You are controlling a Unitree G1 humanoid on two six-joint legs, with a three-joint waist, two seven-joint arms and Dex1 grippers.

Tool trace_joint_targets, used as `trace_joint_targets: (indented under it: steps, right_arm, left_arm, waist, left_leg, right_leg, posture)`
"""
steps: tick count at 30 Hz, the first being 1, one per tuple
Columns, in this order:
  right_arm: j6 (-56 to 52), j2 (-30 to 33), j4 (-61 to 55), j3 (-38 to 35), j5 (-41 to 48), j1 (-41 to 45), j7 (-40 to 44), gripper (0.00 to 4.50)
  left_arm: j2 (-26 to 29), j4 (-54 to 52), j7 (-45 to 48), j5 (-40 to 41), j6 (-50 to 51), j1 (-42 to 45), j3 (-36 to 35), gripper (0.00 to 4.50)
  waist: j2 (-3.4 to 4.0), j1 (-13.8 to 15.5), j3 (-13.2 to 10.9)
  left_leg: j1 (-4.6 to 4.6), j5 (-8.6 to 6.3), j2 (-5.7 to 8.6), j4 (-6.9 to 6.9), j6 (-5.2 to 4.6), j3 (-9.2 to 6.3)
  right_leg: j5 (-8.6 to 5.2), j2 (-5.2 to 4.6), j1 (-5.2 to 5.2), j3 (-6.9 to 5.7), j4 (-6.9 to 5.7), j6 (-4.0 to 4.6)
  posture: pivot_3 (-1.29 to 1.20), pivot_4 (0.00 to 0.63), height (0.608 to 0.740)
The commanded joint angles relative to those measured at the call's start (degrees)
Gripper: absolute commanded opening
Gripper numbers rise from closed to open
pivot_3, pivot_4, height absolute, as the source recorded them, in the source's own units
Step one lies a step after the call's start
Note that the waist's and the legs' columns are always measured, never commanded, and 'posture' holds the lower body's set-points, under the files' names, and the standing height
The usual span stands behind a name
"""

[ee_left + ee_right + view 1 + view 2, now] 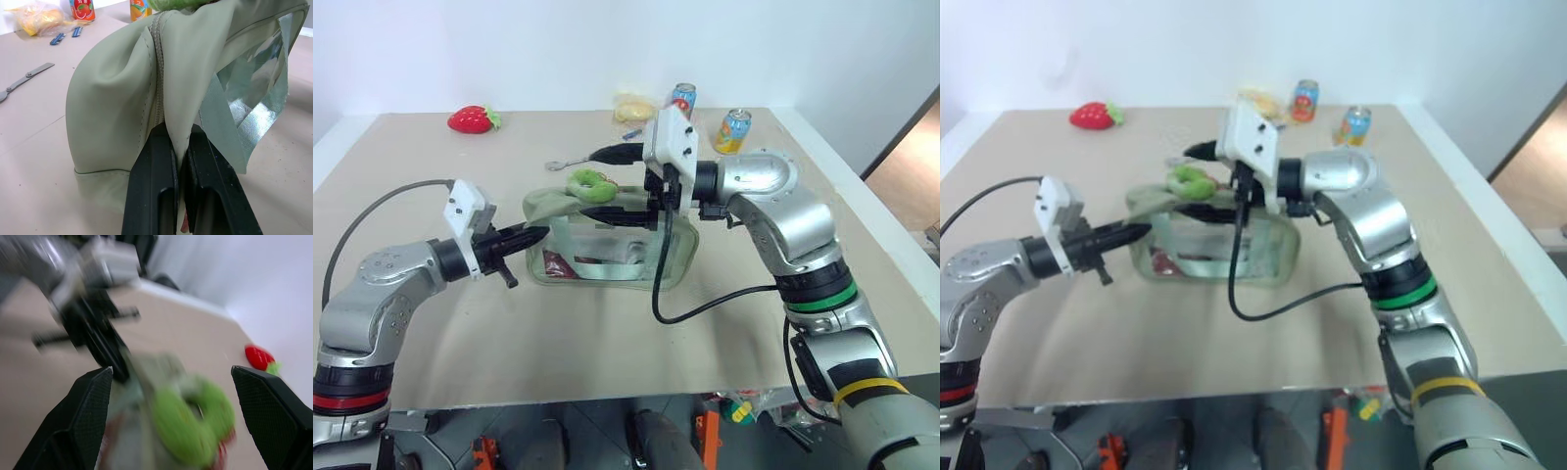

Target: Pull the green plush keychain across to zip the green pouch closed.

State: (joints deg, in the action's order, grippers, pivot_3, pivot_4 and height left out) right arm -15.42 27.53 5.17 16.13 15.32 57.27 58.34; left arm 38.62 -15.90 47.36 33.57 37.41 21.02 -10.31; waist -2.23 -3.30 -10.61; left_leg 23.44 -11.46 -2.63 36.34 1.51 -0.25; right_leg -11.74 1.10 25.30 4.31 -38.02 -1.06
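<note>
The green pouch [607, 240] sits near the middle of the table [607, 323], its clear side panel facing the robot and its top zipper running side to side. The left gripper [536, 235] comes in level from nine o'clock and is clamped tight on a fold of the pouch's fabric at that end, right beside the zipper seam; the left wrist view shows cloth pinched between the two black fingers [156, 186]. The green plush keychain [591, 184] lies on top of the pouch toward its left end, at about eleven o'clock from the pouch's centre. The right gripper [617, 174] reaches across from three o'clock with its fingers spread wide, one above and one below the plush, holding nothing. Beyond the pouch, a red strawberry toy [473, 119] lies at ten o'clock, two drink cans [734, 130] at one o'clock, and a yellow packet [632, 106] at twelve.
</note>
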Motion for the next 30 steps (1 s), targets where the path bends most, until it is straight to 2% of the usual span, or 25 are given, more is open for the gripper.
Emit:
trace_joint_targets:
  steps: [1,3,4,14,22,30]
  right_arm:
    - [3.58,-0.77,2.43,-1.33,-1.14,1.88,1.58,4.01]
    - [3.13,-1.09,3.01,-1.67,-1.15,1.85,2.18,4.01]
    - [3.21,-1.08,3.13,-1.65,-1.36,1.62,2.54,3.48]
    - [-1.65,-1.18,-0.73,-4.86,2.29,-0.25,3.28,0.09]
    - [-4.30,0.28,-2.81,-8.21,3.73,-1.90,2.50,0.04]
    - [-4.15,12.01,-2.08,-18.33,2.44,-7.46,-1.31,0.04]
  left_arm:
    - [0.02,-2.99,-0.64,1.36,0.24,-0.72,-0.53,0.00]
    - [0.27,-3.12,-0.86,1.39,0.22,-1.11,-0.63,0.00]
    - [0.36,-3.07,-0.94,1.35,0.18,-1.20,-0.66,0.00]
    - [0.10,-0.63,-1.30,0.17,-0.46,-0.06,0.45,0.00]
    - [-0.77,1.52,-3.09,-0.85,-0.55,1.54,1.12,0.00]
    - [-2.10,1.93,-6.76,-1.01,-0.52,2.35,-0.56,0.00]
  waist:
    - [0.00,0.12,0.00]
    - [0.00,0.41,0.00]
    - [0.00,0.49,0.00]
    - [0.01,0.52,0.00]
    - [0.01,0.55,0.00]
    - [0.02,0.74,-0.01]
  left_leg:
    - [0.00,-0.01,-0.01,0.00,0.00,-0.02]
    - [-0.01,-0.02,-0.02,-0.04,-0.01,-0.05]
    - [-0.02,-0.02,-0.04,-0.05,-0.01,-0.08]
    - [-0.06,-0.01,-0.05,-0.02,-0.01,-0.10]
    - [-0.06,-0.01,-0.04,-0.01,-0.01,-0.10]
    - [-0.04,-0.01,0.05,0.03,-0.01,-0.06]
  right_leg:
    - [-0.02,0.00,0.00,-0.01,0.00,0.01]
    - [-0.04,0.02,0.00,-0.04,-0.01,0.04]
    - [-0.05,0.05,0.00,-0.05,-0.02,0.06]
    - [-0.03,0.06,-0.02,-0.08,-0.03,0.06]
    - [-0.02,0.06,-0.03,-0.08,-0.04,0.05]
    - [-0.03,-0.04,-0.05,-0.06,-0.03,0.04]
  posture:
    - [0.00,0.150,0.740]
    - [0.00,0.150,0.740]
    - [0.00,0.150,0.740]
    - [0.00,0.150,0.740]
    - [0.00,0.150,0.740]
    - [0.00,0.150,0.740]
